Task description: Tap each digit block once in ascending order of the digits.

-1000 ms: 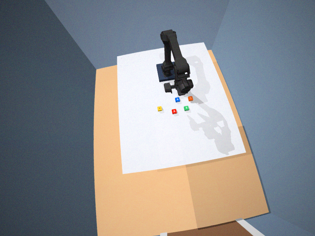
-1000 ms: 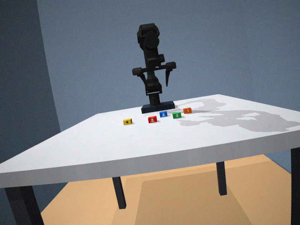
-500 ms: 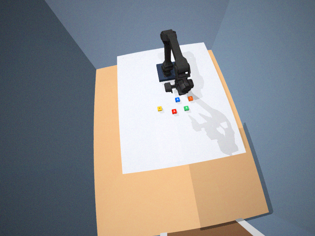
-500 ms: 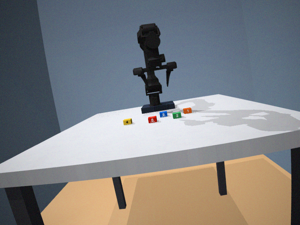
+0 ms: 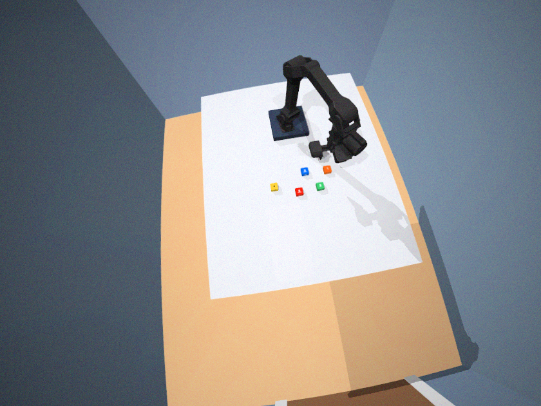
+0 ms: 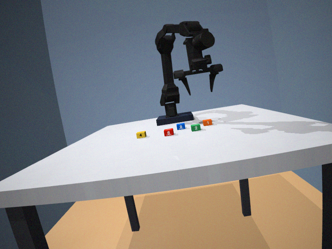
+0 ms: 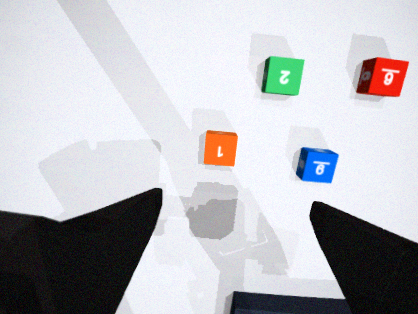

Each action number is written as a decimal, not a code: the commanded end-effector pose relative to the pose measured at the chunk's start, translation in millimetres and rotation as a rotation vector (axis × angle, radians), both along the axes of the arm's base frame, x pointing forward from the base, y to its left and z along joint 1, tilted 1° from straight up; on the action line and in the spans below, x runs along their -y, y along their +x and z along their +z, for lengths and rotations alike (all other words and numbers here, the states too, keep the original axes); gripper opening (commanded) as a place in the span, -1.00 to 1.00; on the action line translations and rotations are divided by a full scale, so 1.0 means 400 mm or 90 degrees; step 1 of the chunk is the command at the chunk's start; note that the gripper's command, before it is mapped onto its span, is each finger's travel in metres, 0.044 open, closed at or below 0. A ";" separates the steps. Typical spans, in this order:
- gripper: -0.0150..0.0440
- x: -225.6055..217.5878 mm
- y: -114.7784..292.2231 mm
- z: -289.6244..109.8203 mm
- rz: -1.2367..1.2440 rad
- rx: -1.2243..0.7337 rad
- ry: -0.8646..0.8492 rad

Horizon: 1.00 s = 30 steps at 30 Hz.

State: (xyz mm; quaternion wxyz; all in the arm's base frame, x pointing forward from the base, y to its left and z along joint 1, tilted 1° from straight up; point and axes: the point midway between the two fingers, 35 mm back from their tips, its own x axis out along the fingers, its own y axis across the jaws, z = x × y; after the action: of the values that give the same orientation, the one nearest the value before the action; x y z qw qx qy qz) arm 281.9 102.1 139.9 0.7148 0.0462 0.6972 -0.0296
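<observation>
Five small digit blocks lie on the white table (image 5: 262, 249) (image 6: 128, 163). The orange block "1" (image 5: 326, 169) (image 6: 207, 122) (image 7: 220, 148) is nearest the arm's right side. The green "2" (image 5: 319, 185) (image 6: 195, 127) (image 7: 283, 76), the blue "9" (image 5: 304, 171) (image 6: 180, 125) (image 7: 317, 165) and the red "6" (image 5: 299, 191) (image 6: 168, 132) (image 7: 383, 76) lie close by. The yellow "4" (image 5: 274, 187) (image 6: 140, 134) lies apart to the left, outside the wrist view. My gripper (image 5: 330, 154) (image 6: 200, 92) (image 7: 236, 202) is open and empty. It hangs high above the table, roughly over the orange block, fingers pointing down.
The arm's dark blue base plate (image 5: 288, 124) (image 6: 174, 118) (image 7: 290, 302) stands just behind the blocks. The arm's shadow falls across the table to the right. The table's edges drop to an orange floor (image 5: 244, 349).
</observation>
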 end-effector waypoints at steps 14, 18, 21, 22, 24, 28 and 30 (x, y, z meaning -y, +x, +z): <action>0.86 -0.012 0.003 0.002 -0.007 0.001 0.001; 0.86 -0.004 0.014 0.003 -0.007 0.001 0.001; 0.86 0.040 0.070 0.005 -0.007 0.004 -0.001; 0.86 0.065 0.097 0.005 -0.008 0.005 -0.002; 0.86 0.104 0.136 0.006 -0.008 0.005 -0.003; 0.86 0.125 0.156 0.006 -0.007 0.005 -0.003; 0.86 0.125 0.156 0.006 -0.007 0.005 -0.003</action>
State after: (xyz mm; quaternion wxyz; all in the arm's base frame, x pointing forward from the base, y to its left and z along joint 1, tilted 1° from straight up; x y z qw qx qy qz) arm 338.5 56.1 141.0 0.7158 0.0543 0.6950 -0.0408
